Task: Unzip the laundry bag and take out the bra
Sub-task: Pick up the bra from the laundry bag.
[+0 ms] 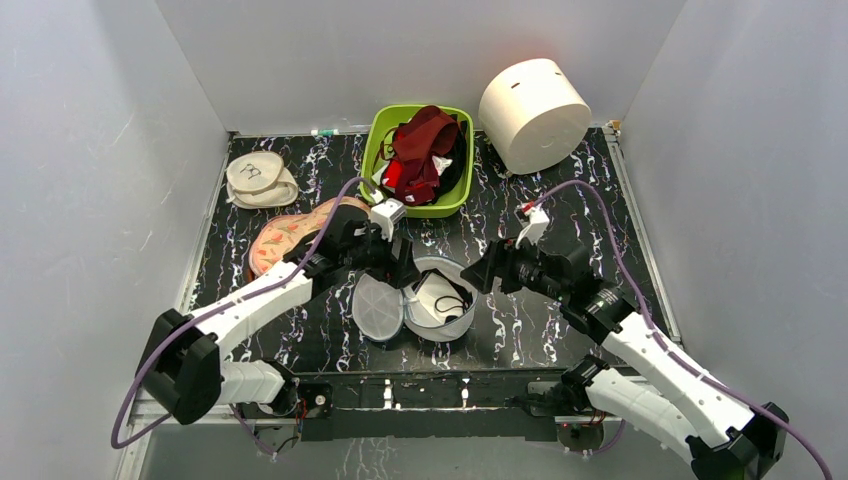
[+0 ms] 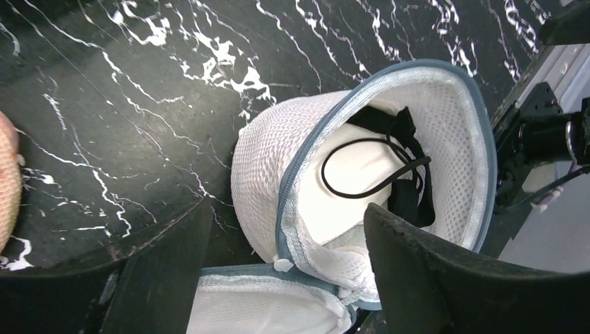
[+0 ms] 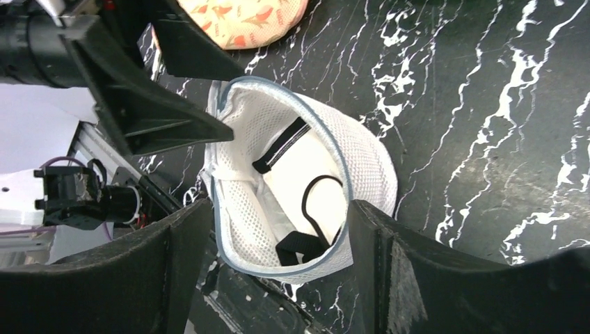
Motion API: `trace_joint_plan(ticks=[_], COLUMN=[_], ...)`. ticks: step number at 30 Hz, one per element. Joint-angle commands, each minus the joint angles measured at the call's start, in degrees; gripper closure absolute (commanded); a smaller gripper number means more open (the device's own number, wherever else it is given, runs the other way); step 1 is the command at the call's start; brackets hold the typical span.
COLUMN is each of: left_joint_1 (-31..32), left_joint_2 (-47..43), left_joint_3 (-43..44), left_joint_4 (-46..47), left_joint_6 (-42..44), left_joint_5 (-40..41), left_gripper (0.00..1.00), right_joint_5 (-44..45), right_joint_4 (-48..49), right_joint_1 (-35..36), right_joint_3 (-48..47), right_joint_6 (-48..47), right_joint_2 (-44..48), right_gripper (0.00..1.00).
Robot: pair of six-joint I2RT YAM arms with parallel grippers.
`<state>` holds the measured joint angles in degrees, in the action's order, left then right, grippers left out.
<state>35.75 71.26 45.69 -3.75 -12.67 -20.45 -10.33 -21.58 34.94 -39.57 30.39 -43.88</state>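
The laundry bag [image 1: 452,322] stands upright mid-table with its zip open and its round lid [image 1: 378,308] flipped out to the left. Inside, a pale moulded cup [image 2: 355,167] with thin black straps [image 2: 362,189] shows; I see no maroon in the bag. My left gripper [image 1: 405,275] is open, its fingers straddling the grey-blue zip rim [image 2: 289,209] where lid and bag join. My right gripper [image 1: 478,278] is open at the bag's right side, with the bag mouth [image 3: 229,229] between its fingers and a black strap [image 3: 312,202] just beyond.
A green basket [image 1: 375,150] at the back holds a dark red garment [image 1: 425,130] and a brighter red-and-white one [image 1: 410,178]. A big white cylinder [image 1: 535,110] stands back right. A peach floral pouch [image 1: 285,235] and a cream pouch [image 1: 260,180] lie left.
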Motion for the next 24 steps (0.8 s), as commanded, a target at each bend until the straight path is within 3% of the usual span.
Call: trace_joint_plan(ticks=[1, 5, 10, 20, 24], left_joint_1=[0.02, 0.38, 1.06, 1.08, 1.24], left_joint_2=[2.39, 2.85, 3.29, 3.28, 2.89], left_joint_3=[3.43, 3.26, 3.51, 3.53, 3.37], left_joint_4=[-1.48, -1.43, -0.95, 0.06, 0.18], left_joint_6=[0.22, 0.64, 1.21, 0.81, 0.7], left_joint_5=[-4.9, -6.08, -7.59, -9.27, -9.81], left_gripper=[0.27, 0.5, 0.66, 0.79, 0.84], right_joint_5=[-1.13, 2.58, 12.12, 31.79, 38.22], right_joint_4=[2.55, 3.81, 1.4, -4.65, -6.96], right_joint_1=[2.75, 8.15, 16.82, 24.55, 25.97], right_joint_3=[-0.98, -2.51, -6.28, -11.71, -12.35], right_joint_6=[-0.49, -2.01, -4.76, -6.11, -5.26], right_joint_2=[-0.9, -3.48, -11.28, -25.41, -27.77], right_gripper=[0.34, 0.41, 0.51, 0.62, 0.61])
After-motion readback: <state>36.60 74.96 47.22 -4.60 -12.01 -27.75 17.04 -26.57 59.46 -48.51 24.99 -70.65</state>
